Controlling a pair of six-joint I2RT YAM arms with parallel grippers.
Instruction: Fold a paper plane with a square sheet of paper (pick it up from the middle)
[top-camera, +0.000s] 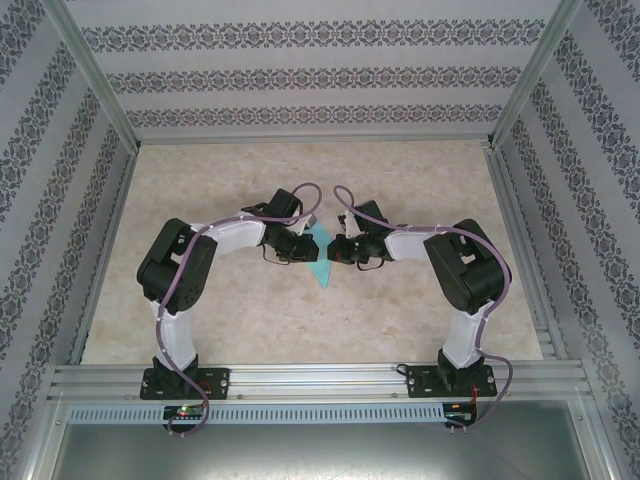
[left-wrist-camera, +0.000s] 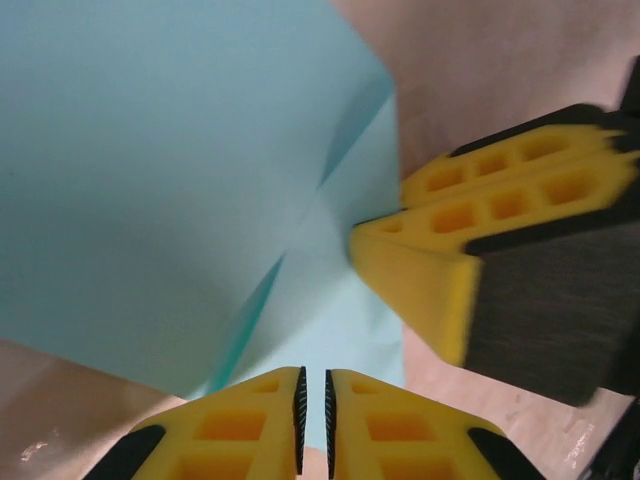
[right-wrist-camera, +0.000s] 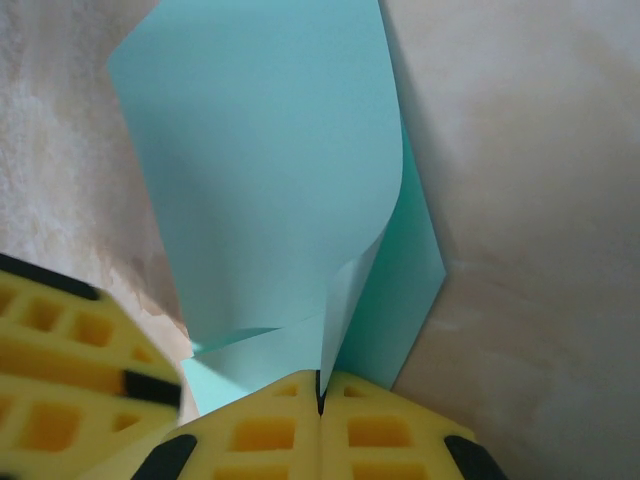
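The left arm (top-camera: 185, 275) and right arm (top-camera: 468, 272) are built from glossy black joint housings and white link shells. Each rises from a black base plate (top-camera: 185, 381). A lilac cable (top-camera: 160, 322) runs along each arm from base to wrist. The left gripper (left-wrist-camera: 313, 400) and right gripper (right-wrist-camera: 320, 385) have bright yellow fingers (left-wrist-camera: 240, 422) moulded with rectangular pockets, trimmed in black, with ribbed black pads (left-wrist-camera: 300, 405) on their inner faces.

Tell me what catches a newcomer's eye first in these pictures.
A teal sheet of paper, partly folded and curling, is between the two arms over the middle of the marbled table. The left gripper is partly open; the right gripper pinches it, yellow fingers closed on its edge.
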